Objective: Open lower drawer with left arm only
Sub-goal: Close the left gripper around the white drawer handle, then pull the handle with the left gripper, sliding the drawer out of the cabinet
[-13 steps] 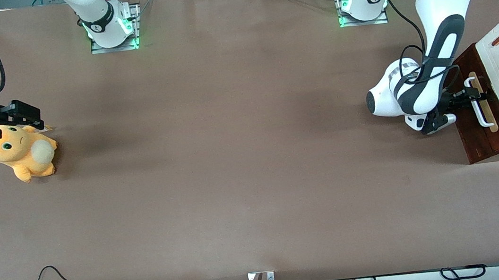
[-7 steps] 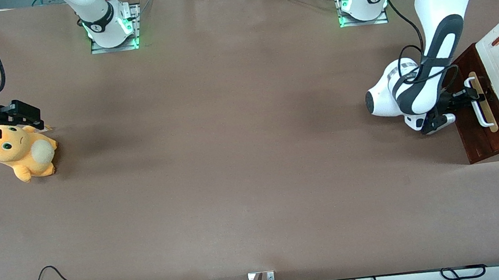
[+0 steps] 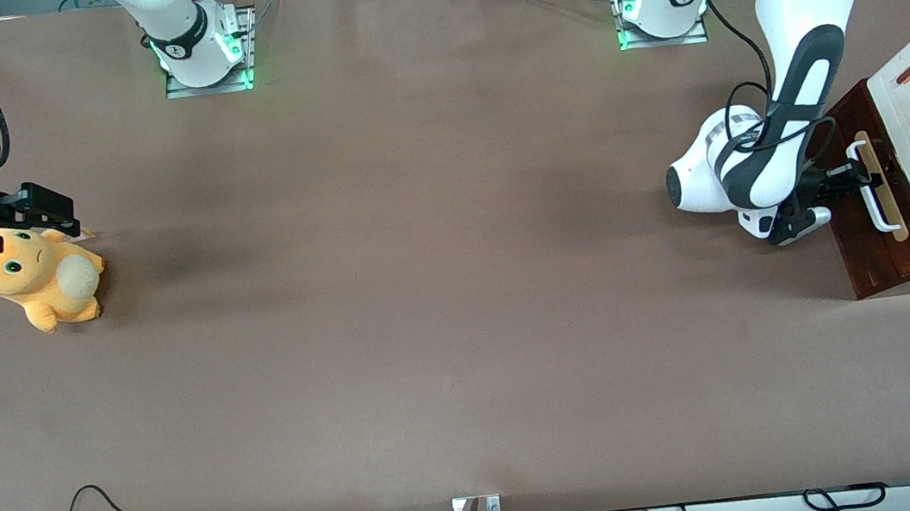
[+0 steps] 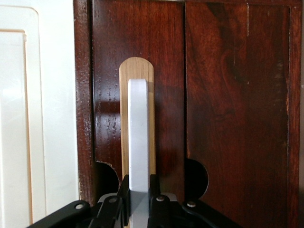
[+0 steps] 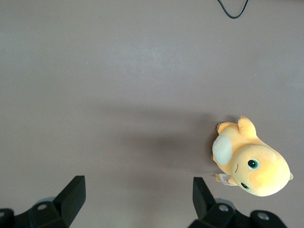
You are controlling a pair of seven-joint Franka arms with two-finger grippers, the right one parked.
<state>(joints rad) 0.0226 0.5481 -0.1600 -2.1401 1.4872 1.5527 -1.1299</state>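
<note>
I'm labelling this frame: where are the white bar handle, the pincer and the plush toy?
White bar handle (image 4: 138, 137): left wrist view, mid-bar.
Pincer (image 4: 139, 197): left wrist view, at the handle, fingers either side.
Plush toy (image 3: 41, 276): front view, its body.

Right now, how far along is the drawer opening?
Done: the left arm has reached the lower drawer, and its gripper is shut on the white bar handle. In hand: the pull. Left: drawing it out; the light wood inside does not show yet, so it looks barely open.
</note>
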